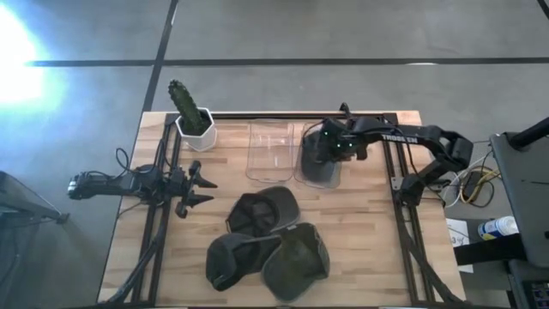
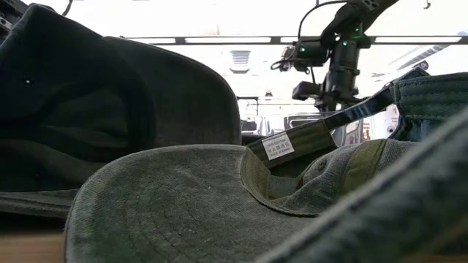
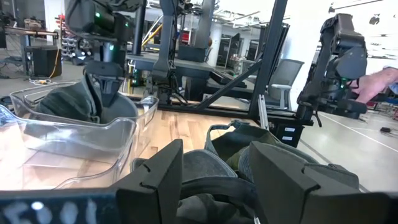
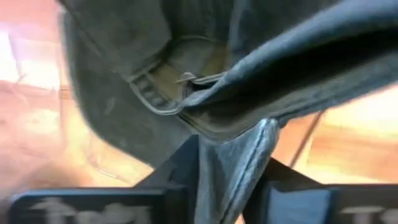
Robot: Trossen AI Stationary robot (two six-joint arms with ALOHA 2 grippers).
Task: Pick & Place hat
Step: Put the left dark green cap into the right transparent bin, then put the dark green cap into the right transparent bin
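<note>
Three dark olive hats lie on the wooden table: one (image 1: 266, 210) in the middle, two (image 1: 230, 257) (image 1: 298, 262) at the near edge, overlapping. A fourth hat (image 1: 322, 167) sits in the right one of two clear bins (image 1: 302, 176). My right gripper (image 1: 330, 148) stands over that bin, shut on this hat. The left wrist view shows it (image 3: 104, 87) above the hat (image 3: 71, 102) in the bin (image 3: 118, 134). My left gripper (image 1: 206, 190) waits open at the table's left side, level, pointing at the hats. My right gripper pinches a fold of the hat's cloth (image 4: 239, 149) between its two fingers, coming from above and pointing down. The hat spreads out beyond the fingers, its inner band (image 4: 168, 87) showing. The hat's body sits inside the clear bin (image 3: 74, 106).
A second clear bin (image 1: 270, 153) stands left of the one with the hat. A potted cactus (image 1: 193, 116) is at the table's far left corner. Black frame rails (image 1: 159, 215) (image 1: 403, 223) run along both sides. A person's arm (image 3: 379, 81) shows in the room beyond.
</note>
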